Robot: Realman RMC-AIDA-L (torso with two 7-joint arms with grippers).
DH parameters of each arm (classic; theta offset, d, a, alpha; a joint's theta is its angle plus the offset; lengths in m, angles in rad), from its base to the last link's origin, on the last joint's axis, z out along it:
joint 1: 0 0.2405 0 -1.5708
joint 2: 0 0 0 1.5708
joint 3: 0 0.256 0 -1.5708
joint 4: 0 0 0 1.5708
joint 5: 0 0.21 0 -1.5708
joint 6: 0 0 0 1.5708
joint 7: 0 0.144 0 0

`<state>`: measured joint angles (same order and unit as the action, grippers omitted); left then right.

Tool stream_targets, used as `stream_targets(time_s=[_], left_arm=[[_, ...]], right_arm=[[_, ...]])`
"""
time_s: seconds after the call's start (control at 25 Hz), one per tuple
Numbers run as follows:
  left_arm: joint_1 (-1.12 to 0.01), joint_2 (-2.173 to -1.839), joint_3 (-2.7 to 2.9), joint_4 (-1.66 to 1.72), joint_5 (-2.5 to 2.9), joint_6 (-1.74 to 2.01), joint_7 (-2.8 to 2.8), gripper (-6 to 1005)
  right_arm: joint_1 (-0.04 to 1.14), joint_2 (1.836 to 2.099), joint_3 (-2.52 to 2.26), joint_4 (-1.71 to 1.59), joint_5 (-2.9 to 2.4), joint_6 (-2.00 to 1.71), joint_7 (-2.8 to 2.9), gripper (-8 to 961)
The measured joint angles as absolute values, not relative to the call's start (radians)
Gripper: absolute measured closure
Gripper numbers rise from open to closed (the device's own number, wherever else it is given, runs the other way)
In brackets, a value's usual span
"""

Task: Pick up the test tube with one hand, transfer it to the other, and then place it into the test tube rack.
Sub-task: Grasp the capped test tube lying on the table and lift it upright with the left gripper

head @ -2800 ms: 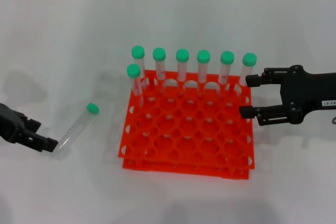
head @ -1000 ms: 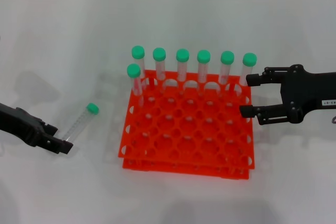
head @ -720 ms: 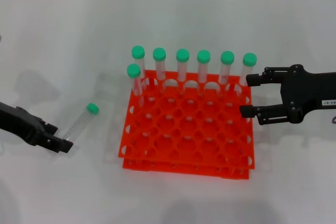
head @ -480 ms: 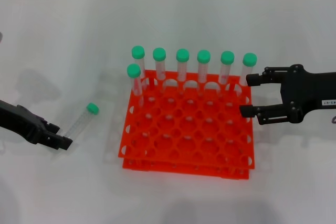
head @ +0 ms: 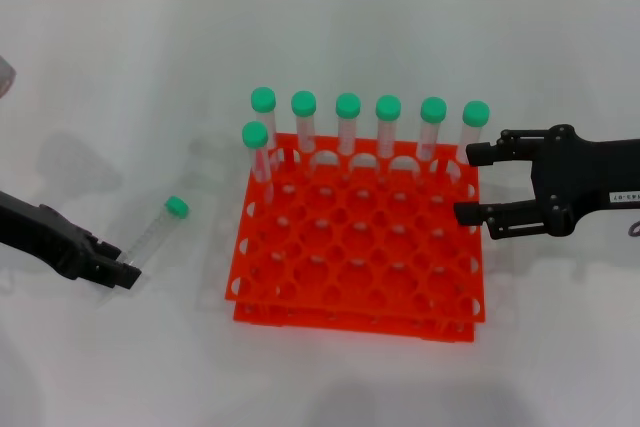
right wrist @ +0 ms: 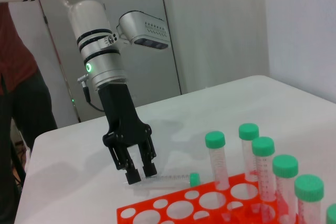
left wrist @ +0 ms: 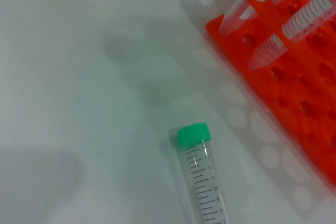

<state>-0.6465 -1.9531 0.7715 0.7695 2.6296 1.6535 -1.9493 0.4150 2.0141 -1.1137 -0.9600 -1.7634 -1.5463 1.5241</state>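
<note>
The left gripper [head: 122, 273] sits low on the table [head: 120, 67] at the clear end of the tube [head: 152, 237], fingers a little apart with the tube's end between them; whether they press it I cannot tell. The tube lies flat, green cap toward the rack [head: 358, 247], just left of it. Seven capped tubes [head: 347, 125] stand along the rack's far side. The right gripper [head: 478, 184] hovers at the rack's right edge, fingers spread wide, holding nothing

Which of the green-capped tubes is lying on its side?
The test tube on the table left of the test tube rack, at the left gripper. The seven others stand upright in the rack.
</note>
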Motion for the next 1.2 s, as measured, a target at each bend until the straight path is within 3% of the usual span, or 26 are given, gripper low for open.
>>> stream_targets(time_s=[0.64, 1.2], left_arm=[[-0.648, -1.958, 0.773, 0.761, 2.642, 1.649, -1.947, 544], [-0.644, -1.957, 0.773, 0.761, 2.642, 1.637, -1.95, 664]], right_arm=[[0.413, 2.014, -1.114, -0.959, -1.762, -1.546, 1.522, 183], [0.411, 2.014, -1.113, -0.959, -1.762, -1.546, 1.522, 182]])
